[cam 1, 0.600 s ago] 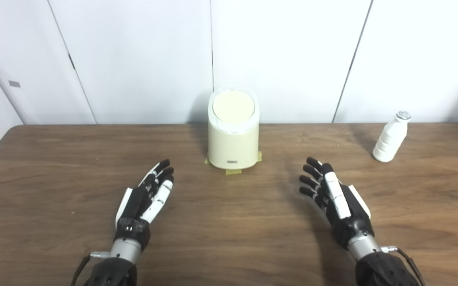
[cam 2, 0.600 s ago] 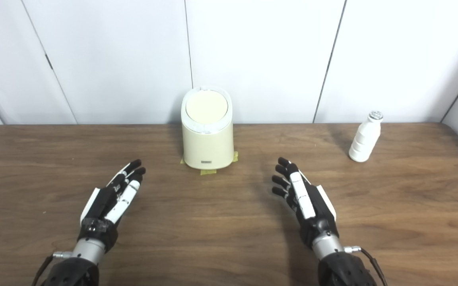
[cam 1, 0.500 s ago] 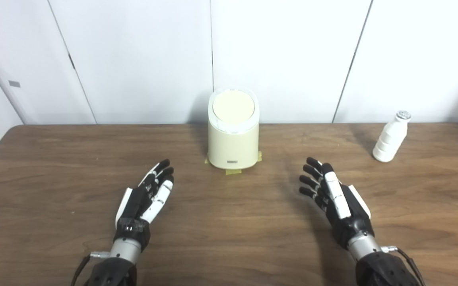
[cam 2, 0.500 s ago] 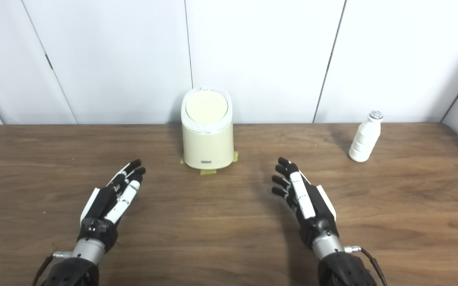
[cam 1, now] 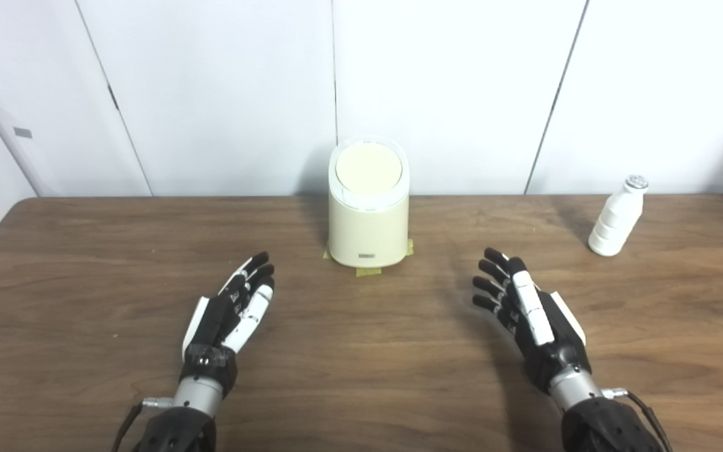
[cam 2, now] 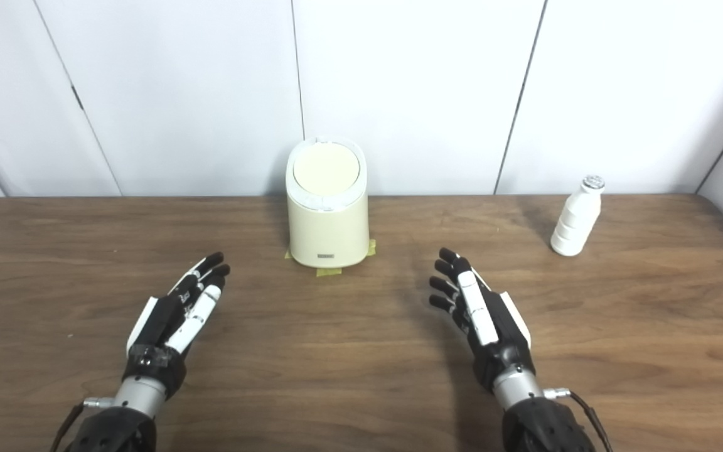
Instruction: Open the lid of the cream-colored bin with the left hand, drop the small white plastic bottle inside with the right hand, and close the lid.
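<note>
Left eye view, itemised.

Bin [cam 1: 368,216]: cream, upright at the far middle of the tabletop [cam 1: 361,376], close to the wall [cam 1: 223,94], standing on tape tabs [cam 1: 368,272] that show at its base. Lid [cam 1: 368,171]: round, flat, shut.

Bottle [cam 1: 616,216]: small, white, ridged, upright at the far right of the tabletop, well apart from the bin and from both arms.

Left robot hand [cam 1: 233,307]: over the near left of the tabletop, fingers straight and slightly spread, empty, pointing toward the bin but well short of it.

Right robot hand [cam 1: 528,307]: over the near right of the tabletop, fingers spread and a little curled, empty; the bottle lies farther out and to its right.

Change against the frames of half a second before: none of note. Bin, lid and bottle sit in the same places; both robot hands keep the same pose and position, and the view has not shifted. At most the right one may be a trace higher in the picture, too slight to count.

Meaning for the task: judged as the starting rest, with no step begun. Lid unopened, bottle ungrasped. The opening move would fall to the left robot hand, which must travel forward and up to reach the lid. How the lid releases, by press or by lift, cannot be told from these views.
</note>
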Robot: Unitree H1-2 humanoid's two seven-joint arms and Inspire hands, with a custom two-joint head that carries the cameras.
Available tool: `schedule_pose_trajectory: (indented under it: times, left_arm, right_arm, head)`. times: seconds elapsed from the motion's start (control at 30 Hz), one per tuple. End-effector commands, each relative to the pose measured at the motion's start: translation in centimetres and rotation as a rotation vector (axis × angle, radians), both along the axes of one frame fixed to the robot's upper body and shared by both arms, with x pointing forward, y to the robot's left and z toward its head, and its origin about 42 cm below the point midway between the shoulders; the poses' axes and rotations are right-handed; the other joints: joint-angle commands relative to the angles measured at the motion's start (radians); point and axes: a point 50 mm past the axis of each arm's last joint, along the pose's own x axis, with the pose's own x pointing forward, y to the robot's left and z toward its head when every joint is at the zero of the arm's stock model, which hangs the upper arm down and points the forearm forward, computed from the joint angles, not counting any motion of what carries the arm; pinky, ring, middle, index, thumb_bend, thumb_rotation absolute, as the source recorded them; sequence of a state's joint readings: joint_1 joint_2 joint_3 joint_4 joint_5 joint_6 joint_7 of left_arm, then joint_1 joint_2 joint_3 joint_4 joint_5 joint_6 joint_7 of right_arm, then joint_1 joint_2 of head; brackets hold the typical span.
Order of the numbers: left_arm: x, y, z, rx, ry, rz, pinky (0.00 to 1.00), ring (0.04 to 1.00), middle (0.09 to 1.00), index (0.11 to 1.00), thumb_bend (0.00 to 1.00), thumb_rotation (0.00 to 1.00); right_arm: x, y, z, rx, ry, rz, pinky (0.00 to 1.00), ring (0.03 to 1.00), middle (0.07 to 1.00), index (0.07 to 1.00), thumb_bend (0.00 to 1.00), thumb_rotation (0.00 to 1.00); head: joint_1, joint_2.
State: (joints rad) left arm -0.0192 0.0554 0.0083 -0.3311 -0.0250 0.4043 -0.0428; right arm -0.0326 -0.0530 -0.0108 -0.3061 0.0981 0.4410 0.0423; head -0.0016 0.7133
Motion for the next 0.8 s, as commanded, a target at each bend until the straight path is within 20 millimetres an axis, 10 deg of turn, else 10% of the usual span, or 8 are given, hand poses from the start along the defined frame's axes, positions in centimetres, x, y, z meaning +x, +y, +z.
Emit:
schedule_pose_trajectory:
  times: [0.0,0.4,0.53,0.77]
  left_arm:
    - [0.7,-0.2,2.0,0.008,-0.089,-0.013,1.0,0.944,0.907,0.938,0.27,0.5]
    - [0.9,0.0,2.6,-0.031,-0.131,-0.016,0.92,0.926,0.913,0.966,0.48,0.41]
    - [2.7,0.1,5.0,0.045,-0.198,0.006,0.78,0.865,0.887,0.958,0.65,0.37]
    - [7.3,0.7,12.3,0.274,-0.336,-0.03,0.85,0.878,0.907,0.976,0.74,0.26]
  right_arm:
    - [0.7,0.4,2.3,0.012,-0.09,0.02,0.82,0.876,0.907,0.896,0.56,0.92]
    - [0.7,0.0,1.7,0.008,-0.079,0.018,0.82,0.87,0.906,0.896,0.56,0.91]
    - [0.8,-0.2,1.2,0.014,-0.075,0.011,0.8,0.864,0.896,0.891,0.55,0.91]
    - [1.1,0.0,1.0,0.019,-0.066,0.002,0.78,0.861,0.888,0.878,0.57,0.87]
  head:
    - [-0.001,0.002]
    - [0.019,-0.029]
    - [0.031,-0.053]
    - [0.033,-0.07]
